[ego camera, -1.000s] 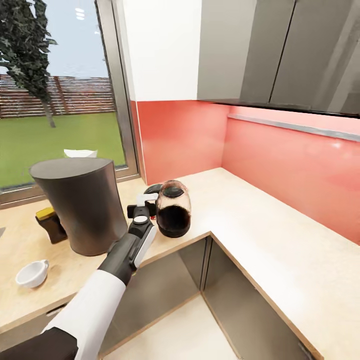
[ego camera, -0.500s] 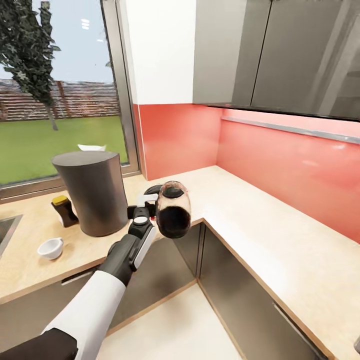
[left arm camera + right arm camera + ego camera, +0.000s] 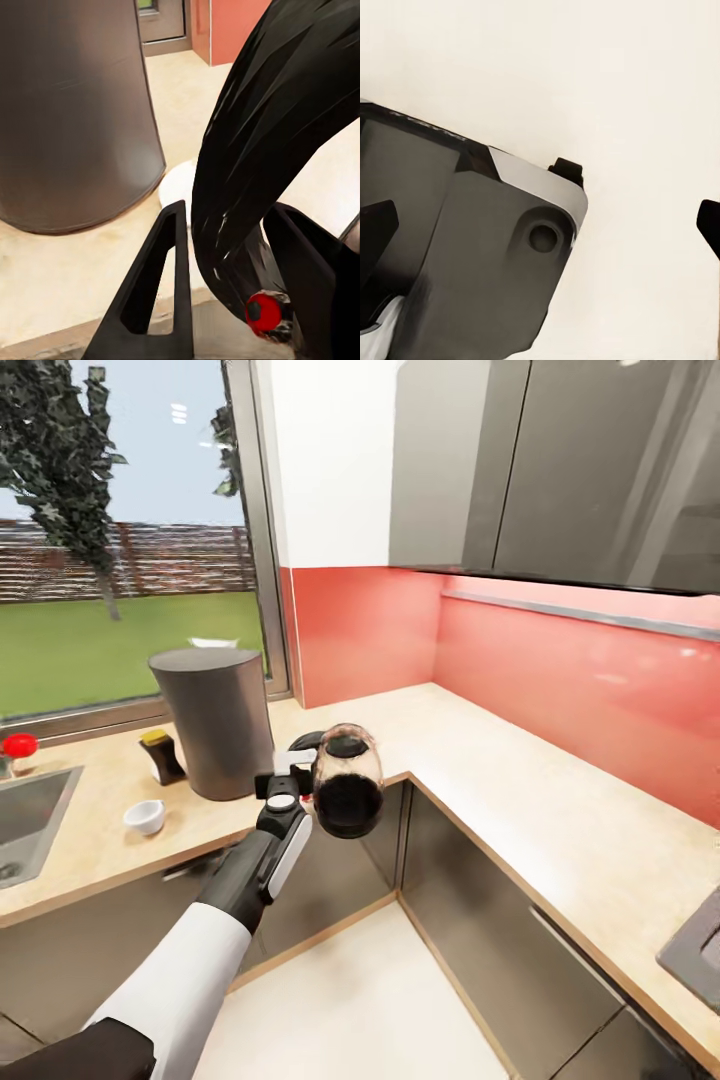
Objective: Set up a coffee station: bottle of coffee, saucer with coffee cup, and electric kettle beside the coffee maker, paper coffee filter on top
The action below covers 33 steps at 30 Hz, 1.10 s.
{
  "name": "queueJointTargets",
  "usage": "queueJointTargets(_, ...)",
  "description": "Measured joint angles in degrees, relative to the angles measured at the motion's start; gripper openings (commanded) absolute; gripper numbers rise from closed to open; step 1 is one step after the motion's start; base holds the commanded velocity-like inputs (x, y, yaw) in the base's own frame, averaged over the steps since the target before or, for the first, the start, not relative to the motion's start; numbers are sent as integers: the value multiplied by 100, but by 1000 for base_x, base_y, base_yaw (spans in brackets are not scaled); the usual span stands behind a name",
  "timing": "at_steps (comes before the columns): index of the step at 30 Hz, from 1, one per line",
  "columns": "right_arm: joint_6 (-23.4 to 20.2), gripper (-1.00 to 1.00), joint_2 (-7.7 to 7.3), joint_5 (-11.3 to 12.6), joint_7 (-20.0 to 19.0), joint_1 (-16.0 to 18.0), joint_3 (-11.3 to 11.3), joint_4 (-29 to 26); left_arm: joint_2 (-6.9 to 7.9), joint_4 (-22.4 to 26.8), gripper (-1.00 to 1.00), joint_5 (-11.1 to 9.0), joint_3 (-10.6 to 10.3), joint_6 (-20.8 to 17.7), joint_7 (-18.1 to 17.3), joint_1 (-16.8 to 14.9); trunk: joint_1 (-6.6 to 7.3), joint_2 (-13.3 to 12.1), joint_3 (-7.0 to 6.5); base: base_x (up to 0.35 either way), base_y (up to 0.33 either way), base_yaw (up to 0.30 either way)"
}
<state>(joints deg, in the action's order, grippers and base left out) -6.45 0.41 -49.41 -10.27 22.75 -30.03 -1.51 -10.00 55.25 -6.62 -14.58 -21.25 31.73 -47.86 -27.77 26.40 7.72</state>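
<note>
The left gripper (image 3: 300,762) held the kettle (image 3: 347,780) by its black loop handle (image 3: 247,165), which ran between the two fingers (image 3: 161,292) closed on it. The glass jug hung tilted in the air off the table's (image 3: 480,760) inner corner, beside the coffee maker (image 3: 220,720). The bottle (image 3: 162,756) and cup (image 3: 146,816) stood by the coffee maker. The right gripper's fingers (image 3: 376,225) were spread.
</note>
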Motion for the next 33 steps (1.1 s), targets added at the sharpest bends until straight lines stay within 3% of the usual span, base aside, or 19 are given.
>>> queueJointTargets(13, -2, 100, 3, -5, 3, 1, 0, 0, 0, 140, -100, 15, 8, -2, -9, -4, 0, 0, 0, -328, 79, 227)
queueJointTargets(21, -6, 100, 9, -1, 4, 1, 0, 0, 13, 245, -100, 11, 74, -12, -8, 4, 3, 1, 0, -27, 4, 278)
queueJointTargets(26, -10, 100, 16, 2, 4, 1, 0, 0, 22, 254, -100, 29, 312, -20, -19, -1, 3, 1, 0, 0, 0, 278)
queueJointTargets(33, -10, 100, 18, 2, 4, 1, 0, 0, 23, 252, -100, 10, 350, -12, -29, -4, 4, 1, 0, 0, 0, 279)
